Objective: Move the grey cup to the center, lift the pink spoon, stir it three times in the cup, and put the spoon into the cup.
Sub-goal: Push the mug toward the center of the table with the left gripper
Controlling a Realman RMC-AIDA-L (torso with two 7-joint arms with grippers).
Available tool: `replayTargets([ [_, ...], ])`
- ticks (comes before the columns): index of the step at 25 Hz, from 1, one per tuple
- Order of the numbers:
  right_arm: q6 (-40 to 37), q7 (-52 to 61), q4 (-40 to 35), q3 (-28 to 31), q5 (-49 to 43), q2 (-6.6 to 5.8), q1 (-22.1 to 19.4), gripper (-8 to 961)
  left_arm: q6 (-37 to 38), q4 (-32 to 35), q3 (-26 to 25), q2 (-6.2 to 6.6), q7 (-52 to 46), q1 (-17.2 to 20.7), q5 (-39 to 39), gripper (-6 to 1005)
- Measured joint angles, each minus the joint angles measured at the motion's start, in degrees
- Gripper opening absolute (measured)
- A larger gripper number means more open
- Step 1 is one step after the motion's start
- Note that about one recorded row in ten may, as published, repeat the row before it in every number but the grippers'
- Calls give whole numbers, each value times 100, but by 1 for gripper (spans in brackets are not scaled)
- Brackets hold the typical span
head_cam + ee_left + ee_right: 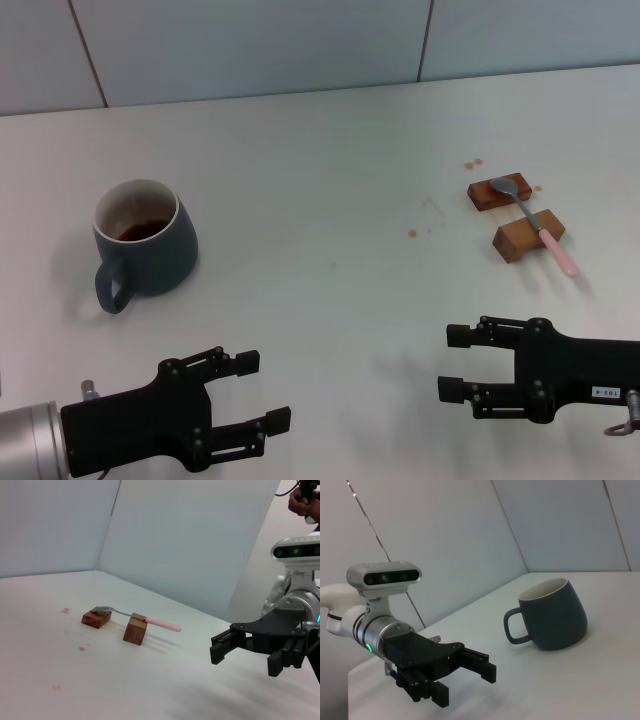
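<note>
White table (330, 180) meets pale wall panels (250, 45); brown drip stains (473, 163).

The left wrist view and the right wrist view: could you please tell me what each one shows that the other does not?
Only the left wrist view shows the spoon lying across two blocks, brown stains on the table, and the right gripper with open jaws. Only the right wrist view shows the cup and the left gripper, also open. Both share the white table and the grey wall panels.
</note>
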Motion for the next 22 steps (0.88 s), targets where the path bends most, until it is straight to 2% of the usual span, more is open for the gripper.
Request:
replayTargets([
  [13, 22, -8, 0, 0, 10, 9, -14, 761, 217, 51, -121, 0, 123, 36, -41, 787],
  [15, 48, -7, 0, 0, 12, 9, -14, 759, 859, 90, -1028, -31, 890, 109, -58, 783],
  [16, 48, -7, 0, 0, 12, 9, -14, 759, 900, 95, -1156, -38, 971, 115, -65, 764],
  [18, 60, -7, 2, 0, 6, 9, -9, 758, 1021, 60, -1860, -78, 1563, 136, -172, 727],
  [19, 62, -3, 4, 0, 4, 9, -3, 757, 1003, 1, -2035, -87, 1818, 137, -253, 708],
  [20, 67, 0, 7, 0, 2, 9, 2, 757, 885, -306, -2534, -94, 2753, 117, -634, 689],
  [21, 67, 0, 7, 0, 2, 9, 2, 756, 885, -306, -2534, -94, 2753, 117, -634, 670],
  [22, 72, 1, 8, -1, 2, 9, 2, 755, 825, -531, -2783, -91, 3370, 84, -898, 651],
])
